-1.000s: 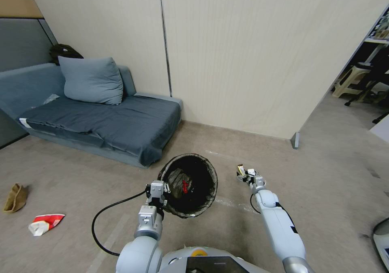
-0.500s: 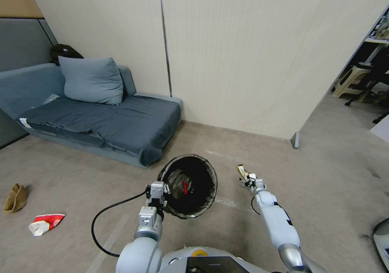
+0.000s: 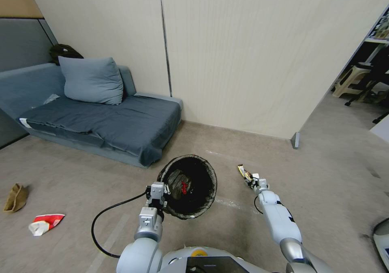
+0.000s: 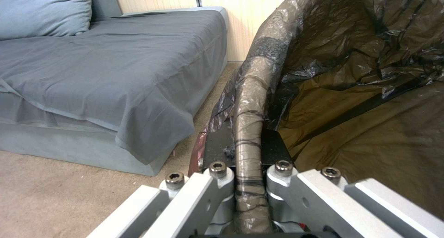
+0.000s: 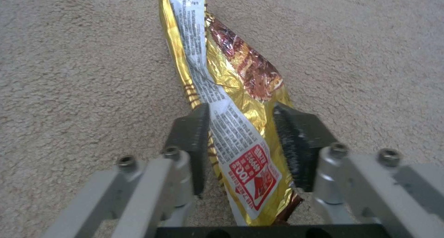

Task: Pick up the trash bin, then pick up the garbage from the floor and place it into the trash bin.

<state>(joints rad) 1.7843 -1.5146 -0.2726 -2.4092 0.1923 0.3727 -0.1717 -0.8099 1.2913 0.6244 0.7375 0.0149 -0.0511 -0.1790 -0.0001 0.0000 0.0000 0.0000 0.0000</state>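
The trash bin [image 3: 211, 175], lined with a black bag, hangs just ahead of me with my left gripper [image 3: 159, 192] shut on its left rim; up close, the bag-wrapped rim [image 4: 249, 92] runs between the left gripper [image 4: 247, 141] pads. A red scrap [image 3: 184, 187] lies inside. To the bin's right, low over the floor, my right gripper [image 3: 252, 178] is closing on a yellow snack wrapper [image 3: 242, 170]. That wrapper [image 5: 231, 92] lies on the carpet between the right gripper [image 5: 240, 141] pads. More garbage lies far left: a red-and-white wrapper [image 3: 45, 222] and a brown paper piece [image 3: 15, 197].
A blue-grey sofa [image 3: 101, 119] with a cushion stands left of the bin, close to its rim. A beige wall runs behind. A black cable [image 3: 105, 216] loops on the carpet by my left arm. A stool [image 3: 352, 78] and furniture stand far right.
My right arm has dropped its elbow and the gripper has shifted slightly right, and is now closing on the yellow wrapper. The left gripper and bin have not moved.
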